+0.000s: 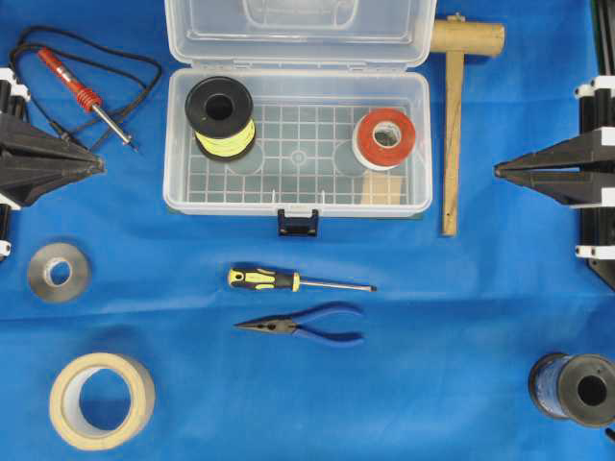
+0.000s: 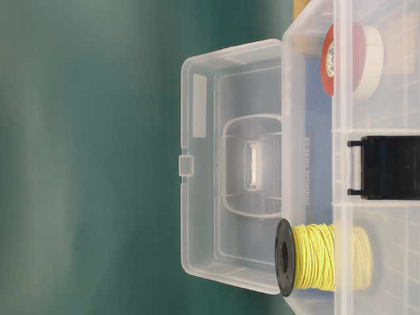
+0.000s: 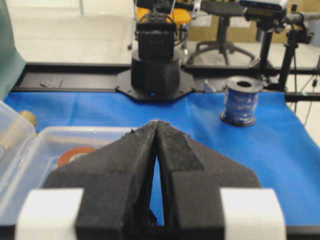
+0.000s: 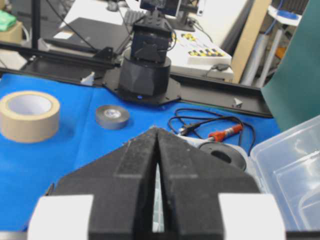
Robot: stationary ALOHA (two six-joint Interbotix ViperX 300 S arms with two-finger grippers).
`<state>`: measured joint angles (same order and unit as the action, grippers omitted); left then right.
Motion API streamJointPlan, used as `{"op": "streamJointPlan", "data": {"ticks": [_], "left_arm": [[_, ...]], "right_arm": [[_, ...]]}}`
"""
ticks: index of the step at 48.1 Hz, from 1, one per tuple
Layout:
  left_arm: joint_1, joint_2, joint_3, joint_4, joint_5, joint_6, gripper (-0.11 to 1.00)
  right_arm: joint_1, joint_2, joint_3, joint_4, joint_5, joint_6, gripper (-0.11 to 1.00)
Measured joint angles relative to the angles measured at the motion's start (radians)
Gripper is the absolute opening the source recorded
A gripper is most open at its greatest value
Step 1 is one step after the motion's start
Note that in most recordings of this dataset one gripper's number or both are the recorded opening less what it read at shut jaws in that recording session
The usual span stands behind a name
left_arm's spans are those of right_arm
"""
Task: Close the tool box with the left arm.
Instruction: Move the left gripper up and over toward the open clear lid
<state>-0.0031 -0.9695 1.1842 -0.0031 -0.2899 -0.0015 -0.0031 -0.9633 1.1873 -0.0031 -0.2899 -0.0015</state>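
The clear plastic tool box (image 1: 419, 134) stands open at the back middle of the blue cloth, its lid (image 1: 298, 29) swung back and upright behind it, as the table-level view shows (image 2: 230, 164). Its black latch (image 1: 298, 222) hangs at the front wall. Inside lie a yellow wire spool (image 1: 221, 117) and a red-and-white tape roll (image 1: 385, 138). My left gripper (image 1: 99, 164) rests shut and empty at the left edge, well clear of the box; its tips (image 3: 158, 122) meet. My right gripper (image 1: 499, 171) is shut and empty on the right, tips (image 4: 157, 129) together.
A soldering iron with cord (image 1: 86, 96) lies back left, a wooden mallet (image 1: 454, 115) right of the box. A screwdriver (image 1: 293, 281) and blue pliers (image 1: 307, 325) lie in front. Grey tape (image 1: 59, 273), masking tape (image 1: 101, 400) and a blue wire spool (image 1: 577, 389) sit near the corners.
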Motion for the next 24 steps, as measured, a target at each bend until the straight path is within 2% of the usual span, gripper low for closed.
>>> {"op": "streamJointPlan", "data": {"ticks": [5, 13, 24], "left_arm": [[0.002, 0.008, 0.0, -0.023, -0.012, 0.008, 0.0], [0.023, 0.012, 0.0, -0.028, -0.048, 0.014, 0.0], [0.16, 0.012, -0.014, -0.028, -0.094, 0.041, 0.01]], "right_arm": [[-0.003, 0.003, -0.008, 0.0, 0.012, -0.011, 0.0], [-0.023, 0.008, -0.015, 0.0, 0.035, -0.011, 0.0], [-0.041, 0.012, -0.015, -0.002, 0.04, -0.011, 0.0]]}}
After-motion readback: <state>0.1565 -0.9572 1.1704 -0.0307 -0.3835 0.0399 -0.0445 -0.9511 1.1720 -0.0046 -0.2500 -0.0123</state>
